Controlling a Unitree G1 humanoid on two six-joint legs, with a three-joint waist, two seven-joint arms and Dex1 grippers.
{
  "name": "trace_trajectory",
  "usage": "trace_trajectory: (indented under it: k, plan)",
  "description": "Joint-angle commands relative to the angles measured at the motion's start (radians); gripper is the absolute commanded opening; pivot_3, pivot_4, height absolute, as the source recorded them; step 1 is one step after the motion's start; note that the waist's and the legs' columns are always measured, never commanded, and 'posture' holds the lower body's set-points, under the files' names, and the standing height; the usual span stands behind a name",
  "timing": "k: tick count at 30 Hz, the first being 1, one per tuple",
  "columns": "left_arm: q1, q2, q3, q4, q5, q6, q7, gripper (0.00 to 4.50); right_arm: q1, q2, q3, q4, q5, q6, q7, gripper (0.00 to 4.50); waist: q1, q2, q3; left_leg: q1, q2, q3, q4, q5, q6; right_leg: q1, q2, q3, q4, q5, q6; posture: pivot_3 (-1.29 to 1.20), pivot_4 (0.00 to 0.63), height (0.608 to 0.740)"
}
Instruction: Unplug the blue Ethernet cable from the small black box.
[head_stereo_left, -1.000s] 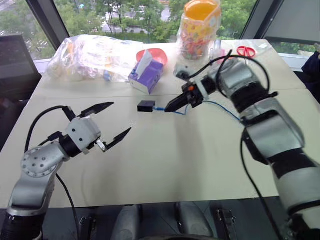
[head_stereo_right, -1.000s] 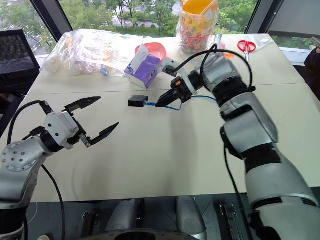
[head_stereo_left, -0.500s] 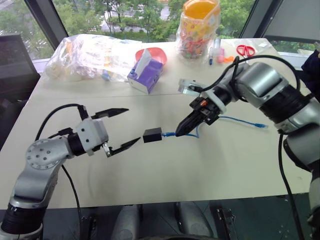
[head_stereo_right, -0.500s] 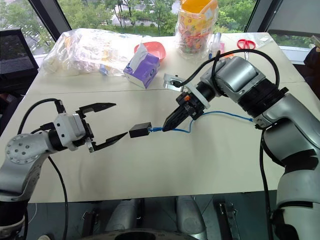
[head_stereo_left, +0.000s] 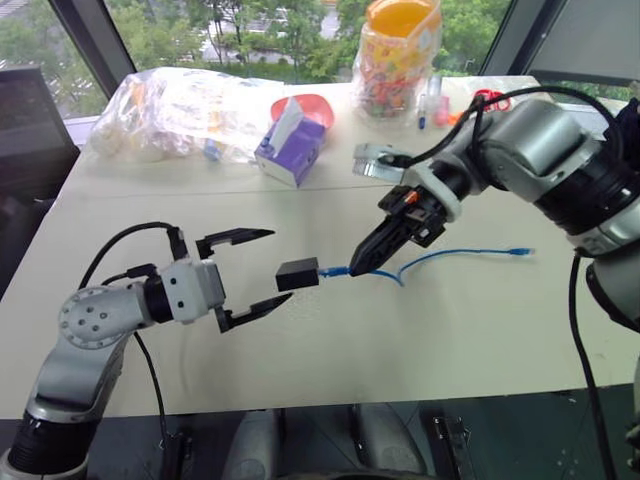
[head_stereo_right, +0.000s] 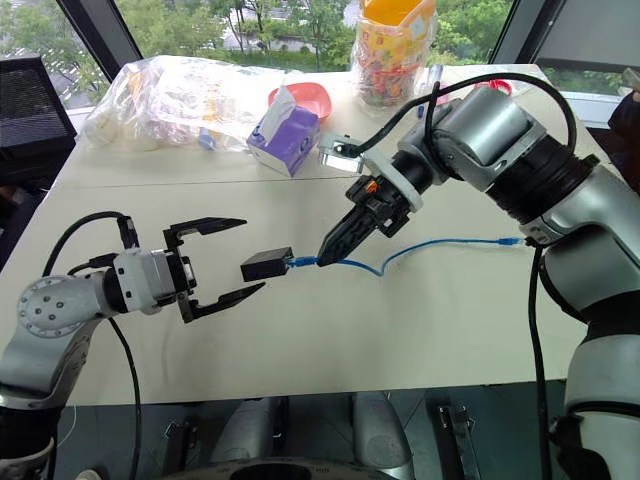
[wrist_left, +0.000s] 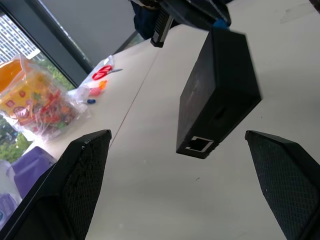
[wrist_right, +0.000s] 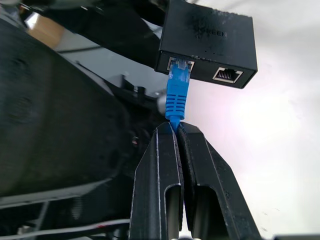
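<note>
The cable (head_stereo_right: 400, 252) is pinched near its plug by the clenched right gripper (head_stereo_right: 327, 250), and the box (head_stereo_right: 266, 264) hangs off the table. At nine o'clock from it, the left gripper (head_stereo_right: 232, 258) is spread. Next, the box must be clamped, then pulled apart.

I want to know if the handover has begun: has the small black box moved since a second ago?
Yes. The small black box has come away from the purple tissue box, toward the table's near edge and the left gripper, hanging on the blue Ethernet cable.
</note>
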Motion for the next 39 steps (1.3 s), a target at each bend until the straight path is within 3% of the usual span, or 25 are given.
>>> trace_trajectory:
  k: [1, 22, 25, 30, 31, 39]
  plan:
    - [-0.005, -0.014, -0.012, -0.036, 0.000, -0.014, 0.017, 4.50, -0.051, -0.002, -0.020, -0.014, 0.058, 0.027, 0.009, 0.04, 0.001, 0.000, 0.000, 0.000, 0.000, 0.000, 0.000, 0.000, 0.000, 0.000, 0.000, 0.000, 0.000, 0.000, 0.000, 0.00, 0.150, 0.740]
    - [0.002, -0.022, -0.010, -0.110, -0.036, 0.045, 0.047, 4.50, -0.070, 0.067, 0.091, 0.119, 0.014, -0.048, 0.009, 0.04, 0.001, 0.000, 0.000, -0.003, 0.000, 0.000, 0.003, 0.000, 0.000, -0.002, 0.000, 0.000, 0.002, 0.000, 0.000, 0.00, 0.150, 0.740]
    - [0.009, -0.020, -0.009, -0.112, -0.038, 0.042, 0.045, 3.31, -0.074, 0.063, 0.100, 0.121, 0.017, -0.056, 0.009, 0.00, 0.001, 0.000, 0.000, -0.003, 0.000, 0.000, 0.003, 0.000, 0.000, -0.002, 0.000, 0.000, 0.002, 0.000, 0.000, 0.00, 0.150, 0.740]
    - [0.014, -0.018, -0.008, -0.112, -0.042, 0.041, 0.041, 0.77, -0.079, 0.061, 0.105, 0.126, 0.018, -0.062, 0.009, 0.00, 0.001, 0.000, 0.000, -0.004, 0.000, 0.000, 0.004, 0.000, 0.000, -0.003, 0.000, 0.000, 0.003, 0.000, 0.000, 0.00, 0.150, 0.740]
    - [0.016, -0.018, -0.008, -0.113, -0.043, 0.041, 0.041, 0.52, -0.080, 0.061, 0.105, 0.129, 0.018, -0.064, 0.009, 0.00, 0.001, 0.000, 0.000, -0.004, 0.000, 0.000, 0.004, 0.000, 0.000, -0.003, 0.000, 0.000, 0.004, 0.000, 0.000, 0.00, 0.150, 0.740]
    - [0.046, -0.020, -0.013, -0.119, -0.022, 0.030, 0.050, 0.50, -0.020, 0.054, 0.033, 0.109, -0.014, -0.213, 0.009, 0.00, 0.000, 0.000, 0.000, -0.005, 0.000, 0.000, 0.010, 0.000, 0.000, -0.004, 0.000, 0.000, 0.008, 0.000, 0.000, 0.00, 0.150, 0.740]
